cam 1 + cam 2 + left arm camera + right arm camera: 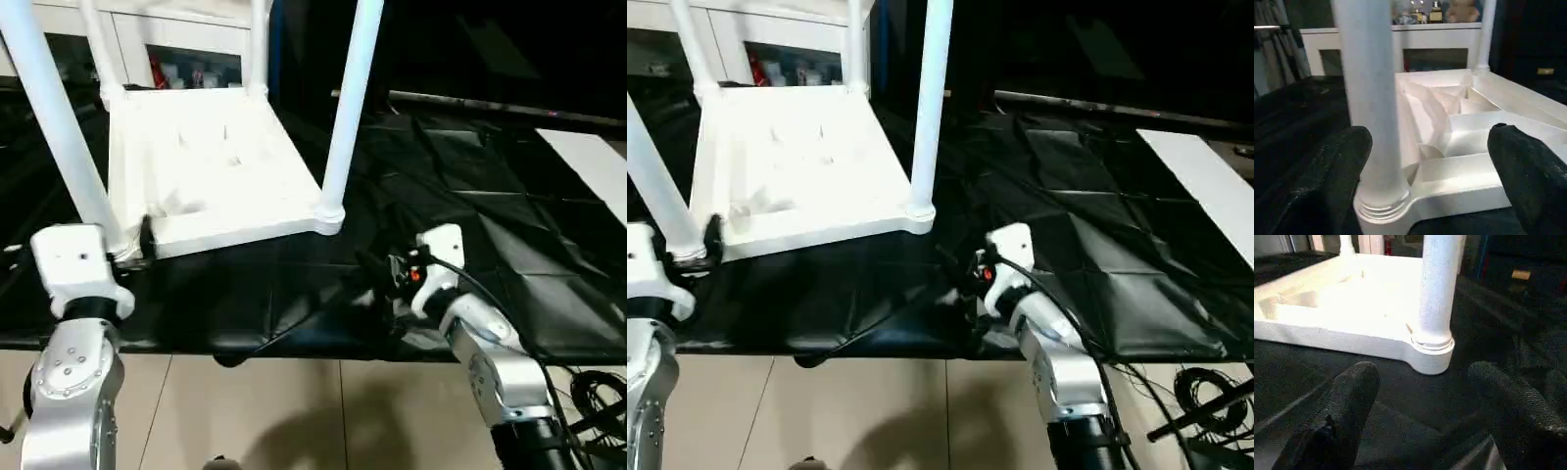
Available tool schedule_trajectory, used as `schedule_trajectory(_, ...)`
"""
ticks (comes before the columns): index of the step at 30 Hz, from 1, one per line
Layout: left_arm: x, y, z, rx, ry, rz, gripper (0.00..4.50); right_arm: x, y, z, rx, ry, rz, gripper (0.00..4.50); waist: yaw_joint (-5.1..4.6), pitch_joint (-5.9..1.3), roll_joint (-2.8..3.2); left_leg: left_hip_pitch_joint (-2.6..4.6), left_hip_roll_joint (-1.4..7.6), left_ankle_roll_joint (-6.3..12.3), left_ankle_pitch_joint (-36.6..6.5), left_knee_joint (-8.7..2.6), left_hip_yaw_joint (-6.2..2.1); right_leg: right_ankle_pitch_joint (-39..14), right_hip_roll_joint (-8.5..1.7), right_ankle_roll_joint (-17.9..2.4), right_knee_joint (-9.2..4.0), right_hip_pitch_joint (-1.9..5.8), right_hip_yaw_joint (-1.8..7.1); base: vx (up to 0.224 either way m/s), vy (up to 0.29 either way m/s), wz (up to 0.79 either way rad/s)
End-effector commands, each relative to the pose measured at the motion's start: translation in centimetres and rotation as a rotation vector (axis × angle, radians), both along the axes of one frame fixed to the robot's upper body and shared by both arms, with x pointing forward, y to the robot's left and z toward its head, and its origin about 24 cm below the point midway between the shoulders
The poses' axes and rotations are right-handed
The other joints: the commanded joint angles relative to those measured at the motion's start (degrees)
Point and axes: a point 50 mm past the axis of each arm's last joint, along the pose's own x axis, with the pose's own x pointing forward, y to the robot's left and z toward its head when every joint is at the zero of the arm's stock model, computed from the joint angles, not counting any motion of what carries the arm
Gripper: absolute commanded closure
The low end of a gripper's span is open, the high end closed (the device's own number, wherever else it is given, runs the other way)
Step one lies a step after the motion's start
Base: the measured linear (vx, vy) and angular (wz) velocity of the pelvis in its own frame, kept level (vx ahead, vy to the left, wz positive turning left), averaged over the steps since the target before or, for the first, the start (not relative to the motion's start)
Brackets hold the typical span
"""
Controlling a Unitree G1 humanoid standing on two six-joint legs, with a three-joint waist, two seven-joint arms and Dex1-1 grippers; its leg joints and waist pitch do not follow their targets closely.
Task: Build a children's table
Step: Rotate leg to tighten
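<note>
Nearest you, your two silver forearms rise from the lower edge of the head view. The left gripper (1430,166) sits at the near left corner of the tabletop (211,162); its black fingers (1327,171) stand spread wide, one either side of the near left leg (1369,98), with a gap showing on the right side, so nothing is clamped. The right gripper (1425,396) rests low over the black sheet (470,196), short of the near right corner socket (1432,350); its fingers (1347,401) are parted and hold nothing.

The children's table lies upside down on the black sheet, ribbed underside up, left of centre in your head view. All four white legs stand upright in the corner sockets: the near left leg, the near right leg (351,98), and two far ones (260,44) by the back edge.

Behind the table stands a white cabinet (186,39) with small items behind its glass. A white board (593,162) lies on the sheet far right. Black cables (598,397) coil on the tiled floor (294,411) by your right arm.
</note>
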Motion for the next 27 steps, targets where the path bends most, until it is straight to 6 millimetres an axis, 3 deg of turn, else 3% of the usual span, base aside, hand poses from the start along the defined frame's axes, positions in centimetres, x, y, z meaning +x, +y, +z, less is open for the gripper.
schedule_trajectory(1, 0.0, -0.5, 0.1, 0.007, 0.004, -0.034, 0.07, 0.1, -0.3, 0.1, -0.027, -0.019, -0.013, 0.98, 0.07, -3.19, 1.2, 0.4, -0.44, -0.56, -17.67, -3.64, 0.3, -9.73, -4.08, -5.04, -5.2, 1.65, 2.95, 0.0, 0.0, 0.0)
schedule_trajectory(2, 0.1, -0.5, 0.1, 0.01, 0.007, -0.036, 0.07, 0.1, -0.3, 0.1, -0.02, -0.013, -0.013, 0.98, 0.26, -3.22, 1.2, 0.23, -0.61, 0.56, -17.12, -3.53, 0.49, -10.07, -4.63, -5.27, -5.35, 1.87, 3.23, 0.0, 0.0, 0.0)
schedule_trajectory(4, 0.1, -0.4, 0.1, 0.008, 0.012, -0.037, 0.07, 0.1, -0.3, 0.0, 0.011, -0.001, -0.018, 0.98, 1.21, -3.2, 0.89, -0.58, -1.11, 5.95, -13.31, -2.3, 0.8, -12.71, -7.41, -5.55, -6.49, 2.78, 4.81, 0.0, 0.0, 0.0)
schedule_trajectory(5, 0.1, -0.4, 0.1, 0.008, 0.012, -0.037, 0.07, 0.1, -0.3, 0.0, 0.011, -0.001, -0.018, 0.98, 2.02, -3.27, 0.59, -1.27, -1.19, 8.27, -11.15, -0.63, 0.15, -14.86, -10.22, -5.11, -7.5, 3.58, 6.35, 0.0, 0.0, 0.0)
schedule_trajectory(6, 0.2, -0.3, 0.1, 0.01, 0.014, -0.037, 0.07, 0.2, -0.3, 0.0, 0.027, 0.004, -0.027, 0.98, 2.5, -3.22, 0.66, -1.64, -1.15, 9.22, -10.36, 0.59, -0.37, -16.6, -12.07, -5.05, -8.15, 3.84, 7.46, -0.005, 0.062, -0.02)
schedule_trajectory(7, 0.2, -0.2, 0.1, 0.012, 0.013, -0.037, 0.07, 0.2, -0.3, 0.0, 0.036, 0.005, -0.035, 0.98, 3.22, -3.09, 0.56, -2.19, -0.52, 10.25, -9.26, 2.77, -1.69, -20.6, -15.06, -5.54, -9.16, 3.94, 9.16, -0.008, 0.125, -0.02)
schedule_trajectory(8, 0.1, -0.2, 0.1, 0.014, 0.014, -0.036, 0.07, 0.2, -0.3, 0.0, 0.041, 0.007, -0.039, 0.98, 3.54, -3.12, 1.34, -2.75, -0.14, 10.75, -7.54, 2.71, -2.6, -21.03, -14.65, -7.67, -8.96, 3.93, 8.88, -0.008, 0.125, -0.02)
schedule_trajectory(9, 0.1, -0.1, 0.1, 0.016, 0.014, -0.037, 0.07, 0.2, -0.3, -0.1, 0.043, 0.007, -0.04, 0.98, 3.43, -2.93, 1.61, -2.35, -0.23, 11.49, -7.49, 1.62, -2.58, -20.69, -13.22, -8.32, -8.72, 3.42, 7.84, -0.008, 0.189, -0.03)
schedule_trajectory(10, 0.2, -0.1, 0.1, 0.016, 0.014, -0.039, 0.07, 0.2, -0.2, -0.1, 0.043, 0.006, -0.04, 0.98, 2.74, -3.12, 2.54, -0.6, -0.91, 13.54, -8.91, -0.89, -1.45, -19.34, -8.46, -8.45, -7.2, 1.99, 5.31, -0.012, 0.223, 0.09)
schedule_trajectory(11, 0.2, -0.1, 0.2, 0.018, 0.014, -0.042, 0.07, 0.2, -0.2, -0.1, 0.043, 0.006, -0.042, 0.98, 1.38, -3.9, 3.46, 2.83, -1.76, 17.41, -8.57, -2.27, -0.28, -13.92, -3.95, -8.1, -4.71, -0.05, 2.6, -0.012, 0.223, 0.09)
schedule_trajectory(12, 0.2, -0.1, 0.2, 0.019, 0.015, -0.043, 0.07, 0.1, -0.2, -0.1, 0.043, 0.007, -0.044, 0.98, -0.2, -3.81, 3.66, 3.24, -2.15, 19.86, -8.5, -2.78, -0.37, -11.59, -1.84, -7.43, -3.15, -0.95, 0.98, -0.028, 0.226, 0.1)
schedule_trajectory(13, 0.2, -0.1, 0.2, 0.019, 0.015, -0.047, 0.07, 0.1, -0.2, -0.1, 0.043, 0.007, -0.046, 0.98, -1.15, -3.61, 4.43, 3.75, -2.15, 22.95, -7.94, -3.98, -0.16, -9.23, 0.43, -5.1, 0.55, -2.39, -1.63, -0.042, 0.227, 0.1)
schedule_trajectory(14, 0.2, -0.1, 0.2, 0.018, 0.014, -0.049, 0.07, 0.1, -0.2, -0.1, 0.043, 0.007, -0.049, 0.98, -1.96, -3.15, 4.11, 2.7, -1.57, 24.47, -8.95, -5.05, 0.1, -7.15, 0.46, -2.19, 2.98, -2.55, -2.88, -0.042, 0.227, 0.1)
schedule_trajectory(15, 0.2, -0.1, 0.2, 0.018, 0.014, -0.05, 0.07, 0.1, -0.2, -0.2, 0.043, 0.008, -0.051, 0.98, -2.18, -3.06, 3.77, 2.39, -1.14, 24.92, -9.66, -5.05, -0.04, -6.1, -0.4, -1.03, 2.85, -2.29, -2.86, -0.053, 0.186, 0.07)
schedule_trajectory(16, 0.2, -0.1, 0.1, 0.015, 0.012, -0.046, 0.07, 0.1, -0.3, -0.2, 0.043, 0.009, -0.054, 0.98, -1.85, -2.44, 1.9, 0.88, -1.73, 20.68, -16.1, -4.64, 1.75, -9.34, -4.78, 0.57, -2.3, -1.57, -0.5, -0.07, 0.142, 0.15)
schedule_trajectory(17, 0.3, -0.1, 0.1, 0.01, 0.009, -0.037, 0.07, 0.0, -0.3, -0.2, 0.042, 0.009, -0.057, 0.98, -0.72, -2.28, 1.21, 1.28, -2.8, 15.87, -22.27, -1.61, 2.69, -17.55, -9.63, -0.38, -6.56, -2.01, 3.44, -0.07, 0.142, 0.15)
schedule_trajectory(18, 0.4, -0.1, 0.0, 0.006, 0.008, -0.02, 0.07, 0.0, -0.4, -0.2, 0.042, 0.009, -0.06, 0.98, 0.88, -2.96, -0.09, -0.62, -1.08, 10.25, -22.53, 7.76, -1.83, -30.98, -21.53, -2.7, -11.94, 1.4, 11.76, -0.038, 0.195, 0.1)
schedule_trajectory(19, 0.5, -0.1, 0.0, 0.007, 0.011, -0.016, 0.07, 0.0, -0.4, -0.2, 0.042, 0.009, -0.061, 0.98, -0.03, -2.68, 1.32, -4.95, -0.85, 6.19, -13.73, 10.09, -7.09, -32.05, -22.49, -7.03, -10.56, 4.66, 9.87, -0.027, 0.271, -0.44)
schedule_trajectory(20, 0.6, -0.2, -0.1, 0.038, 0.022, -0.018, 0.07, 0.0, -0.5, -0.2, 0.041, 0.008, -0.063, 0.98, -1.02, -2.01, 2.24, -2.93, -1.7, 2.54, -13.38, 2.7, -7.07, -34.57, -12.95, -8.67, -8.87, 3.53, 1.84, -0.027, 0.271, -0.44)
schedule_trajectory(21, 0.7, -0.4, -0.2, 0.064, 0.033, -0.022, 0.07, 0.1, -0.5, -0.1, 0.041, 0.006, -0.066, 0.98, -1.78, -2.29, 3.99, -0.81, -2.42, 1.46, -17.87, -0.8, -6.99, -30.78, -6.06, -7.57, -6.02, 1.22, -1.27, -0.068, 0.246, -0.24)
schedule_trajectory(22, 0.8, -0.5, -0.3, 0.068, 0.038, -0.028, 0.07, 0.1, -0.5, -0.1, 0.04, 0.004, -0.068, 0.98, -3.43, -3.41, 5.88, 1.4, -0.08, -6.67, -31.2, -3.3, -7.61, -9.34, -1.18, -4.94, -0.69, -1.08, -0.41, -0.083, 0.201, 0.13)
schedule_trajectory(23, 0.8, -0.5, -0.3, 0.068, 0.038, -0.028, 0.07, 0.1, -0.5, -0.1, 0.04, 0.004, -0.068, 0.98, -4.21, -3.49, 6.17, 0.44, -0.11, -11.79, -33.52, -4.5, -9.04, -0.3, -0.85, -4.7, 0.81, 0.08, -0.56, -0.083, 0.201, 0.13)
schedule_trajectory(24, 0.8, -0.6, -0.5, 0.04, 0.038, -0.025, 0.07, 0.2, -0.6, 0.0, 0.044, 0.004, -0.072, 0.98, -4.25, -3.13, 7.12, 0.42, 1.64, -16.4, -34.64, -5.54, -10.78, 5.31, -0.71, -4.38, 1.22, -0.14, -0.7, -0.081, 0.158, 0.02)
schedule_trajectory(25, 0.9, -0.7, -0.6, 0.01, 0.037, -0.022, 0.07, 0.4, -0.6, 0.1, 0.05, 0.005, -0.074, 0.98, -4.55, -3.14, 7.21, 1.08, 5.25, -13.92, -34.88, -6.83, -12.36, 0.23, -1.0, -2.59, 2.95, -1.3, -0.7, -0.077, 0.074, 0.03)
schedule_trajectory(26, 1.0, -0.7, -0.7, -0.007, 0.038, -0.022, 0.07, 0.4, -0.6, 0.1, 0.051, 0.005, -0.074, 0.98, -4.71, -3.69, 6.71, 1.56, 6.58, -7.83, -30.19, -6.11, -12.76, -4.67, -1.36, -0.97, 4.04, -1.75, -0.12, -0.077, 0.074, 0.03)
schedule_trajectory(27, 1.1, -0.6, -0.8, -0.008, 0.042, -0.009, 0.07, 0.4, -0.5, 0.1, 0.051, 0.005, -0.074, 0.98, -4.64, -3.87, 6.29, 1.51, 6.2, -4.51, -28.31, -5.54, -12.08, -5.96, -1.52, -0.6, 4.02, -1.49, 0.19, -0.092, 0.024, 0.07)
